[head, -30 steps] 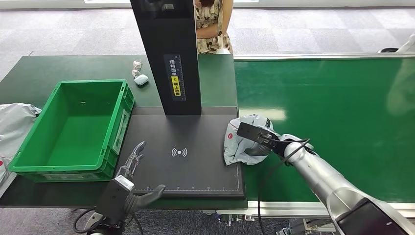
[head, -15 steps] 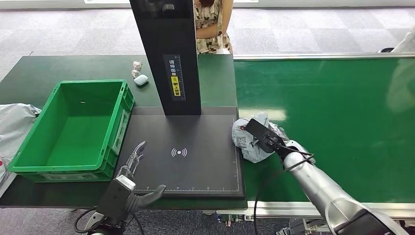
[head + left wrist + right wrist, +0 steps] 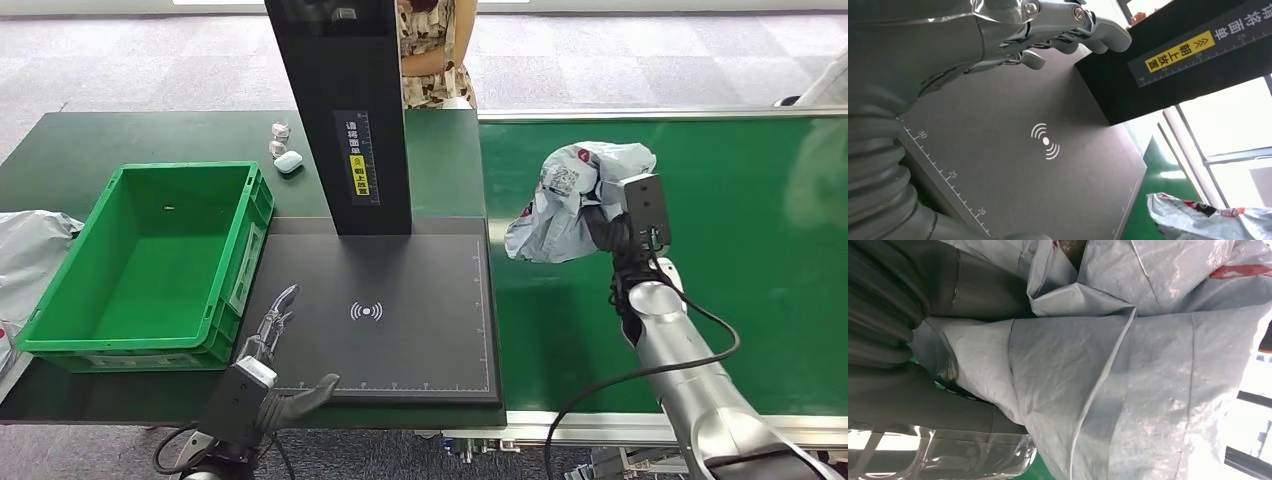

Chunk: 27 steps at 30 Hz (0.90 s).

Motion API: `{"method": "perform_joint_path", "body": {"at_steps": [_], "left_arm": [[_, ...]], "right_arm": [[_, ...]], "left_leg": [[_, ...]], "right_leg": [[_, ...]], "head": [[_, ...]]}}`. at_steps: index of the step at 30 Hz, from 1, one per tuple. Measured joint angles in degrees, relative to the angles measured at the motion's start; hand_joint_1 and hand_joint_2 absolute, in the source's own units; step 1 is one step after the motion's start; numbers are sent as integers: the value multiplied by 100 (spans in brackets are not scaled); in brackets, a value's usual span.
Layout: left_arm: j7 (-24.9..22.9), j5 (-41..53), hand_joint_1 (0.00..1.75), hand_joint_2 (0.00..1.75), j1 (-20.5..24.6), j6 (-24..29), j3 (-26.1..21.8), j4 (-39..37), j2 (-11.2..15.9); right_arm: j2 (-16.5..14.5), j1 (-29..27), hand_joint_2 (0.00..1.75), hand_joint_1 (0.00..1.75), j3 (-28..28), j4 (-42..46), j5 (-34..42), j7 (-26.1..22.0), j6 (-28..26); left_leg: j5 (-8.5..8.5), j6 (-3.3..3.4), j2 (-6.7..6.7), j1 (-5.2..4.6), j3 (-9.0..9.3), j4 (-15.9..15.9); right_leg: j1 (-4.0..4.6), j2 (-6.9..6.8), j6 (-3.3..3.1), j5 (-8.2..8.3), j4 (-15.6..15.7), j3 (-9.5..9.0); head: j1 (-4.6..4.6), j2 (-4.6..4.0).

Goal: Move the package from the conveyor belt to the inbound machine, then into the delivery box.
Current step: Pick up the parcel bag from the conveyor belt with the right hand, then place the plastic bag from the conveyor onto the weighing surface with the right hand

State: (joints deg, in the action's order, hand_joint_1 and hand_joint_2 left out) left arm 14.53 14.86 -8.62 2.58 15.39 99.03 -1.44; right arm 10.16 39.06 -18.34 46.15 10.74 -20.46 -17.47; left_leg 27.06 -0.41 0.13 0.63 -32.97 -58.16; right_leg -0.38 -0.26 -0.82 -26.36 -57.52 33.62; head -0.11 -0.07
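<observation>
A crumpled grey plastic package (image 3: 570, 200) with red print and a label hangs in the air over the green conveyor belt (image 3: 700, 250), just right of the black scanner pad (image 3: 400, 330). My right hand (image 3: 612, 222) grips it from behind; up close the package (image 3: 1128, 375) hides the fingers. In the left wrist view the package (image 3: 1208, 220) shows beyond the pad's far edge. My left hand (image 3: 262, 378) hovers at the pad's front left corner, fingers (image 3: 1073, 35) spread, holding nothing. The green delivery box (image 3: 150, 265) stands left of the pad.
The scanner's black column (image 3: 345, 110) rises at the pad's back edge. A person (image 3: 435, 50) stands behind it. Small white items (image 3: 283, 150) lie on the table behind the box. Another grey bag (image 3: 25, 260) lies at the far left.
My right hand has lifted the package off the belt's near edge by the pad, raising it up and to the right. The left hand has stayed in place.
</observation>
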Motion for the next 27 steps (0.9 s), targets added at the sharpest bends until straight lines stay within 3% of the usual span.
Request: {"method": "perform_joint_path", "body": {"at_steps": [6,13,21,26,27], "left_arm": [[21,7,0,175,35,-5,-4,-48,-41],[63,26,0,175,29,-18,-4,-48,-45],[67,24,0,175,0,-7,2,-48,-44],[66,-68,0,175,4,123,2,-48,-42],[66,-104,0,175,4,181,2,-48,-39]], "right_arm": [[-49,131,175,175,149,498,205,-74,68],[-372,298,175,175,-38,962,317,91,747],[-1063,562,175,175,-1002,1047,848,901,1901],[-1545,729,175,175,-1653,853,1278,1280,2112],[-1617,753,175,147,-1772,784,1387,1341,2092]], "left_leg": [[-2,-1,0,3,-5,1],[-3,-2,3,3,-8,3],[-8,-10,9,3,-12,5],[-9,-12,5,4,-15,5],[-9,-12,5,4,-16,5]], "right_leg": [[2,0,-1,0,-5,3],[2,3,-1,0,-8,8],[3,11,-2,0,-16,22],[3,7,-4,-2,-18,24],[3,7,-5,-2,-19,24]], "head": [[0,0],[0,0],[-1,0],[-1,0],[-1,0]]}}
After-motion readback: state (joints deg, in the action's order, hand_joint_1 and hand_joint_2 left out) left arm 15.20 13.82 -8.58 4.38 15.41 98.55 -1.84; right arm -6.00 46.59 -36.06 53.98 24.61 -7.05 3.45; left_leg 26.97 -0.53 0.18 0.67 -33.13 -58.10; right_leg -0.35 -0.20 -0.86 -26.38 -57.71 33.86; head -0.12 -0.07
